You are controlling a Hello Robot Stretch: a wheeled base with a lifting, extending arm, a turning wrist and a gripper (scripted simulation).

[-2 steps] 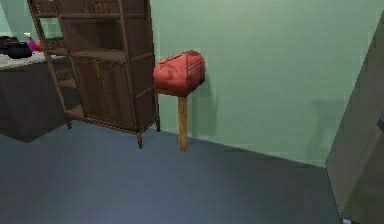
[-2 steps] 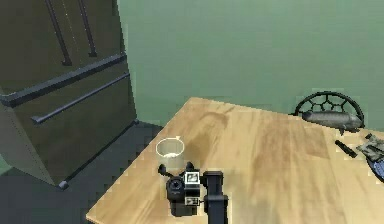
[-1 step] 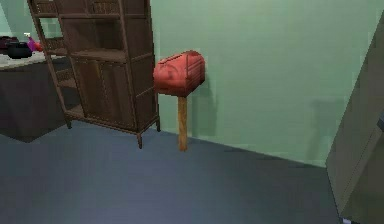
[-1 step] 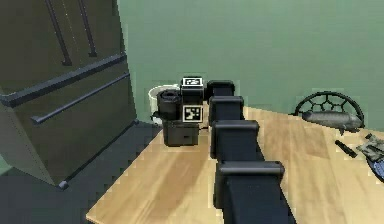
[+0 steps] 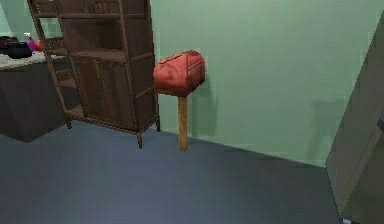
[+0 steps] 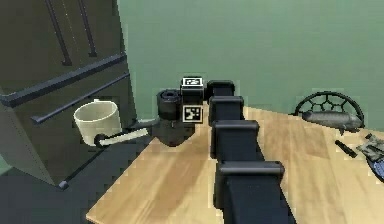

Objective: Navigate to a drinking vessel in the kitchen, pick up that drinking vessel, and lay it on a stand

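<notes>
A cream mug (image 6: 97, 122) hangs at the far end of my gripper (image 6: 113, 137) in the arm side view, clear of the wooden table (image 6: 150, 195) and in front of a dark tall appliance (image 6: 60, 70). The gripper holds the mug. My dark arm (image 6: 240, 150) reaches out over the table, and the two white marker squares (image 6: 191, 100) stand at its end. A red box on a wooden post (image 5: 180, 75) stands against the green wall in the forward view.
A tall wooden shelf cabinet (image 5: 100, 60) stands left of the red box, with a grey counter (image 5: 25, 90) bearing dark and pink things farther left. A grey panel (image 5: 360, 130) rises at the right. On the table lie a dark turtle-like ornament (image 6: 325, 106) and small items (image 6: 368, 150).
</notes>
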